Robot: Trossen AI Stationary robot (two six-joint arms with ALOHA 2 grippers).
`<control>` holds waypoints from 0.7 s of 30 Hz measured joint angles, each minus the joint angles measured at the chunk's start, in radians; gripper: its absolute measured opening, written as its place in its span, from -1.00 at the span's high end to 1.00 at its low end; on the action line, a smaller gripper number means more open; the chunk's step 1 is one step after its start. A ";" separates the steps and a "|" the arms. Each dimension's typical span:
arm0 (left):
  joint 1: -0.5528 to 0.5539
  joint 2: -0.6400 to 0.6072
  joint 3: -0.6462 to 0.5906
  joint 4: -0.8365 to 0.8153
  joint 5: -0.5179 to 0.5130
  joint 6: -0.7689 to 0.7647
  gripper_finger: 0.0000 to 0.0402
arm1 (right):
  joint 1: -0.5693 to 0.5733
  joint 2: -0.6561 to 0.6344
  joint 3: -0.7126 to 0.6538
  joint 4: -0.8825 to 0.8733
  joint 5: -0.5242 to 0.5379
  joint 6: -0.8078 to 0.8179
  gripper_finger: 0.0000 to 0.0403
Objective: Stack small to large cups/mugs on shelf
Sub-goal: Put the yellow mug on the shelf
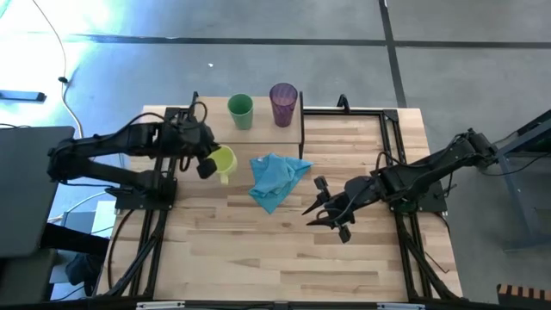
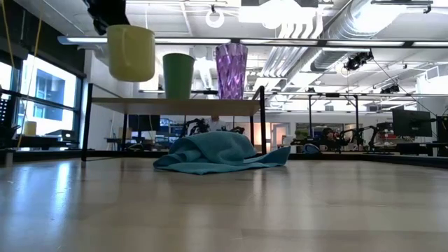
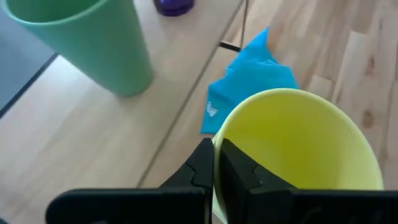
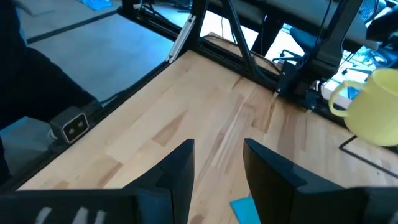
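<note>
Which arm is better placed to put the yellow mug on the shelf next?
Left. The left claw is shut on the yellow mug's rim, holding it in the air beside the shelf, near the green cup. The right claw is open and empty over the table past the blue cloth.

No legible text, brand name, number or sign appears in any view. The blue cloth (image 3: 249, 84) carries a small pale mark near one edge in the left wrist view; it is too small to read. The yellow mug (image 2: 131, 52), green cup (image 2: 178, 75) and purple tumbler (image 2: 232, 71) show plain, unprinted surfaces. Screens and fittings in the room behind the bench (image 2: 224, 210) are too distant to yield any readable characters.
</note>
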 joint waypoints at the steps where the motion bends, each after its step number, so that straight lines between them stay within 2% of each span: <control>1: 0.017 -0.004 0.000 0.000 0.008 0.012 1.00 | 0.000 -0.001 0.000 -0.001 0.000 -0.006 0.36; 15: 0.226 -0.023 0.000 0.003 0.121 0.167 1.00 | -0.022 -0.002 0.000 0.008 0.000 -0.021 0.36; 21: 0.359 -0.022 0.000 0.003 0.216 0.284 1.00 | -0.026 -0.002 0.000 0.007 0.000 -0.021 0.36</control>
